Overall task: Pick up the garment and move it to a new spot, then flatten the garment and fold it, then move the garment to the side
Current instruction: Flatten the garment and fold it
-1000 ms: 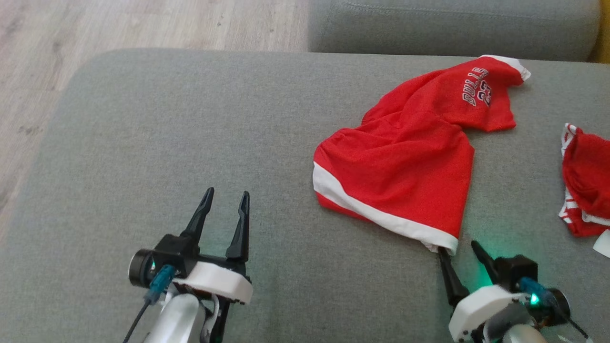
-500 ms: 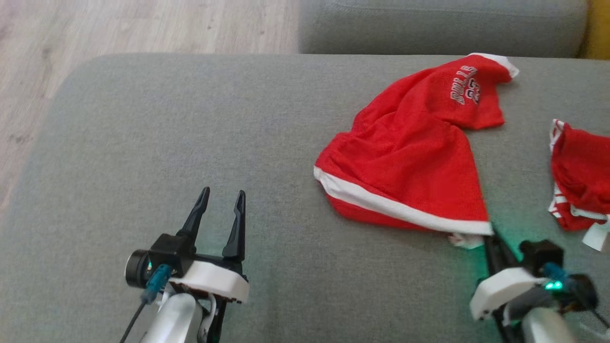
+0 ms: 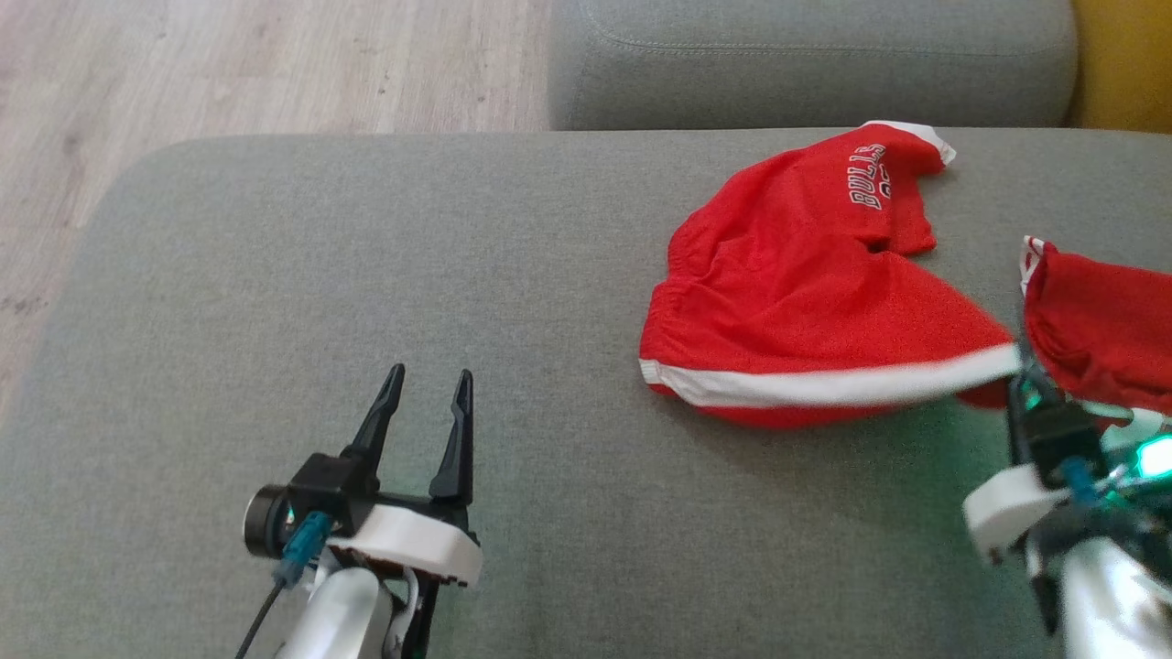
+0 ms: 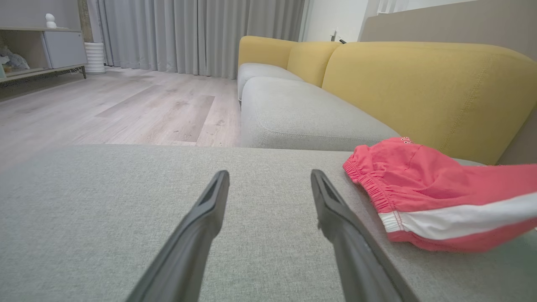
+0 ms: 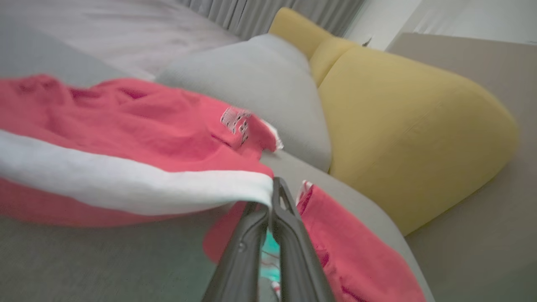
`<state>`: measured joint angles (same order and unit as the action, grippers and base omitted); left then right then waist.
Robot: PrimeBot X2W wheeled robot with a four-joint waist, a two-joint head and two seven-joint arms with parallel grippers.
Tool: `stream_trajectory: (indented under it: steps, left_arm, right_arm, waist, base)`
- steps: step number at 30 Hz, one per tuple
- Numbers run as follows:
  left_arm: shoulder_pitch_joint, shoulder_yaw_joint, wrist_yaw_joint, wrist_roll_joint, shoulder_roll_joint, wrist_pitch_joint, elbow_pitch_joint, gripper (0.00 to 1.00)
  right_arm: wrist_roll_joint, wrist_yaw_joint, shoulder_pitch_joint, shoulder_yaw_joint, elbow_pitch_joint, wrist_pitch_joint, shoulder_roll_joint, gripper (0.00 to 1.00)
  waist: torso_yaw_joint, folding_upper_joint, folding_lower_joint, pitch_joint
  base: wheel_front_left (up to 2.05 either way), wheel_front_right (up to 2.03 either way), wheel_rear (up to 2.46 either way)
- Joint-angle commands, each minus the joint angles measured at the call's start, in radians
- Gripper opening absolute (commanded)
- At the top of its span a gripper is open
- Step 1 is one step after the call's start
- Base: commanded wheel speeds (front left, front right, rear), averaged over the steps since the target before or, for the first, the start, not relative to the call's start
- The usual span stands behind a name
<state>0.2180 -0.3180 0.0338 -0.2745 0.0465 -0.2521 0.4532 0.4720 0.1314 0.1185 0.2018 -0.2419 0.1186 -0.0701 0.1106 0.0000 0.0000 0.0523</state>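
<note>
On grey fabric sofa cushion (image 3: pixel 275 275): right gripper (image 5: pixel 273 195) fingers, apart a second ago, now clamp white hem of red mesh shorts (image 3: pixel 806 302); pickup begun, probably lifting (view blurred); left gripper (image 3: pixel 430 375) fingers apart.

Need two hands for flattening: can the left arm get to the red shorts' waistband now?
Probably yes: the left gripper is open, and only bare grey cushion lies between it and the red shorts' waistband.
</note>
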Motion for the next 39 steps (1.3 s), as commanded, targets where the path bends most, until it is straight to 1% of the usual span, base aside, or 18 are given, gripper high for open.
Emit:
stream_trajectory:
  steps: [1, 3, 4, 6, 12, 13, 14, 15, 17, 20, 23, 27, 31, 33, 37, 39]
  left_arm:
    - [0.025, 0.027, -0.006, -0.007, 0.004, -0.010, -0.032, 1.00]
    - [0.026, 0.021, -0.006, -0.011, 0.004, -0.010, -0.033, 1.00]
    - [0.027, 0.020, -0.006, -0.012, 0.004, -0.010, -0.032, 1.00]
    - [0.030, 0.021, -0.006, -0.010, 0.004, -0.010, -0.030, 1.00]
    - [0.039, 0.022, 0.000, 0.000, 0.004, -0.010, -0.022, 1.00]
    - [0.040, 0.023, 0.000, 0.001, 0.004, -0.010, -0.021, 1.00]
    - [0.040, 0.025, 0.000, 0.002, 0.004, -0.010, -0.021, 1.00]
    - [0.040, 0.028, 0.001, 0.004, 0.004, -0.010, -0.020, 1.00]
    - [0.039, 0.033, 0.001, 0.009, 0.004, -0.010, -0.020, 1.00]
    - [0.037, 0.039, 0.003, 0.014, 0.004, -0.010, -0.020, 1.00]
    - [0.035, 0.042, 0.003, 0.014, 0.004, -0.010, -0.023, 1.00]
    - [0.030, 0.043, 0.003, 0.016, 0.004, -0.010, -0.027, 1.00]
    - [0.021, 0.046, 0.002, 0.018, 0.004, -0.010, -0.033, 1.00]
    - [0.017, 0.046, 0.001, 0.018, 0.004, -0.010, -0.036, 1.00]
    - [0.013, 0.041, 0.000, 0.017, 0.004, -0.010, -0.041, 1.00]
    - [0.013, 0.040, 0.001, 0.018, 0.004, -0.010, -0.044, 1.00]
  right_arm:
    - [0.012, -0.001, -0.008, -0.030, 0.025, -0.010, 0.001, 0.05]
    - [0.037, -0.001, -0.031, -0.047, 0.011, -0.028, 0.006, 0.06]
    - [0.040, -0.001, -0.048, -0.066, -0.013, -0.035, 0.010, 0.01]
    - [0.047, -0.001, -0.061, -0.087, -0.052, -0.042, 0.012, 0.00]
    - [0.041, -0.001, -0.067, -0.141, -0.188, -0.049, 0.015, 0.00]
    - [0.025, -0.001, -0.064, -0.147, -0.206, -0.043, 0.016, 0.13]
    - [0.011, -0.001, -0.060, -0.148, -0.218, -0.034, 0.016, 0.94]
    - [-0.003, -0.001, -0.056, -0.149, -0.226, -0.026, 0.017, 1.00]
    - [-0.031, -0.001, -0.049, -0.150, -0.234, -0.011, 0.018, 1.00]
    - [-0.076, -0.001, -0.046, -0.138, -0.212, 0.016, 0.019, 1.00]
    - [-0.188, -0.001, -0.049, -0.152, -0.168, 0.058, 0.019, 1.00]
    - [-0.321, -0.001, -0.066, -0.181, -0.077, 0.103, 0.020, 1.00]
    - [-0.420, -0.001, -0.090, -0.173, -0.002, 0.129, 0.020, 1.00]
    - [-0.482, -0.001, -0.104, -0.159, 0.009, 0.134, 0.020, 1.00]
    - [-0.525, -0.001, -0.118, -0.112, -0.008, 0.138, 0.020, 1.00]
    - [-0.542, -0.001, -0.115, -0.082, -0.036, 0.135, 0.020, 1.00]
  waist:
    - [0.002, 0.0000, 0.0000, 0.002]
    - [0.007, 0.0000, 0.0000, 0.005]
    - [0.010, 0.0000, 0.0000, 0.010]
    - [0.012, 0.0000, 0.0000, 0.016]
    - [0.015, 0.0000, 0.0000, 0.026]
    - [0.013, 0.0000, 0.0000, 0.026]
    - [0.011, 0.0000, 0.0000, 0.026]
    - [0.009, 0.0000, 0.0000, 0.025]
    - [0.002, 0.0000, 0.0000, 0.023]
    - [-0.009, 0.0000, 0.0000, 0.014]
    - [-0.020, 0.0000, 0.0000, 0.005]
    - [-0.036, 0.0000, 0.0000, -0.010]
    - [-0.049, 0.0000, 0.0000, -0.024]
    - [-0.053, 0.0000, 0.0000, -0.029]
    - [-0.053, 0.0000, 0.0000, -0.031]
    - [-0.051, 0.0000, 0.0000, -0.025]
  base:
    - [0.00, 0.00, 0.00]
    - [0.00, 0.00, 0.00]
    - [0.00, 0.00, 0.00]
    - [0.00, 0.00, 0.00]
    - [0.00, 0.00, 0.00]
    - [0.00, 0.00, 0.00]
    - [0.00, 0.00, 0.00]
    - [0.00, 0.00, 0.00]
    - [0.00, 0.00, 0.00]
    - [0.00, 0.00, 0.00]
    - [0.00, 0.00, 0.00]
    - [0.00, 0.00, 0.00]
    - [0.00, 0.00, 0.00]
    - [0.00, 0.00, 0.00]
    - [0.00, 0.00, 0.00]
    - [0.00, 0.00, 0.00]
